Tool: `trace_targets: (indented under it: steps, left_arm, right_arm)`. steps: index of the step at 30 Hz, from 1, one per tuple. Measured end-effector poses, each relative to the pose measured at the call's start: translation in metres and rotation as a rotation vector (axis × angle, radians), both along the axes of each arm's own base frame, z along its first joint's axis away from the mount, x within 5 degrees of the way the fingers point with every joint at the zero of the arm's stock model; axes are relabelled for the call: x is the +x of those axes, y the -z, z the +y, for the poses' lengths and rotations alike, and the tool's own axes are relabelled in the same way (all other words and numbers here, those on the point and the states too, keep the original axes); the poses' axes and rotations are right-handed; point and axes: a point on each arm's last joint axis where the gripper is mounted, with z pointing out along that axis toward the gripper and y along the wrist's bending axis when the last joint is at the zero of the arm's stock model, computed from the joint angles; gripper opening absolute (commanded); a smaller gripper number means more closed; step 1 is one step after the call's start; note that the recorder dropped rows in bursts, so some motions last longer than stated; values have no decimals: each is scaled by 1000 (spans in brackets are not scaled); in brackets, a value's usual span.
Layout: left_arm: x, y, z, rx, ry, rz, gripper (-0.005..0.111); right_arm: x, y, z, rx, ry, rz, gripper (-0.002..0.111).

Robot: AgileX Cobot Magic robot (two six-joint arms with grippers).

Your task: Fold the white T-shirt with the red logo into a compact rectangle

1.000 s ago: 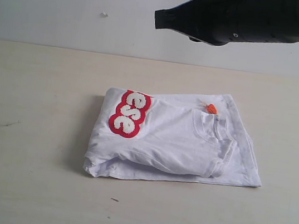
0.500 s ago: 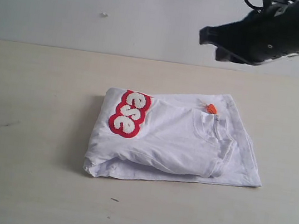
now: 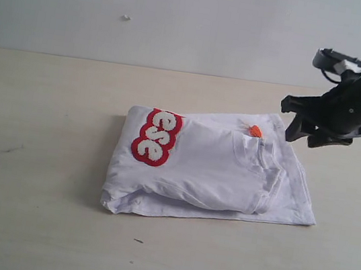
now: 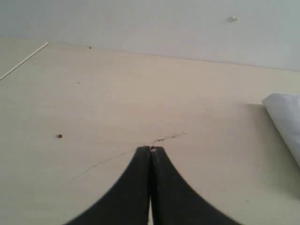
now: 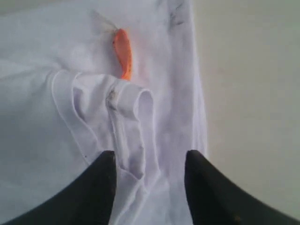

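We see the shirt (image 3: 209,173) folded into a rough rectangle near the middle of the table (image 3: 32,174), with several layers stacked at its near edge. The logo (image 3: 156,137) lies on top at the shirt's left end, and only 3 letters, "ese", show. An orange tag (image 3: 255,130) sticks out by the collar (image 5: 126,122) toward the far right.

The right gripper (image 3: 304,137) hangs at the shirt's far right corner, its jaws spread and holding nothing. In its wrist view the collar fold lies under the gap between the fingers. The tips do not touch the cloth.

The left gripper (image 4: 151,150) is pressed closed and empty over bare table, with one shirt edge showing off to its side.
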Motion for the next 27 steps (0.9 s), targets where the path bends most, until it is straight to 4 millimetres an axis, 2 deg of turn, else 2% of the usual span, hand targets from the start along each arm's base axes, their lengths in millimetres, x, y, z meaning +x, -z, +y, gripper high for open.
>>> trace_targets:
  steps: [3,12,15,19,21,24,27]
  left_arm:
    - [0,0,0,0,0,0,0]
    - [0,0,0,0,0,0,0]
    - [0,0,0,-1,0,0,0]
    - [0,0,0,-1,0,0,0]
    - [0,0,0,-1,0,0,0]
    - [0,0,0,-1,0,0,0]
    - [0,0,0,-1,0,0,0]
  right_arm:
    - [5,24,7,75,-46,28,52]
    - [13,55,6,70,-55,21,51]
    - [14,58,8,63,-60,12,51]
    - [20,53,25,54,-100,-21,51]
    - [19,58,32,39,-133,-9,51]
    - [20,59,30,4,-148,2,51]
    - [26,50,27,-32,-137,-13,51]
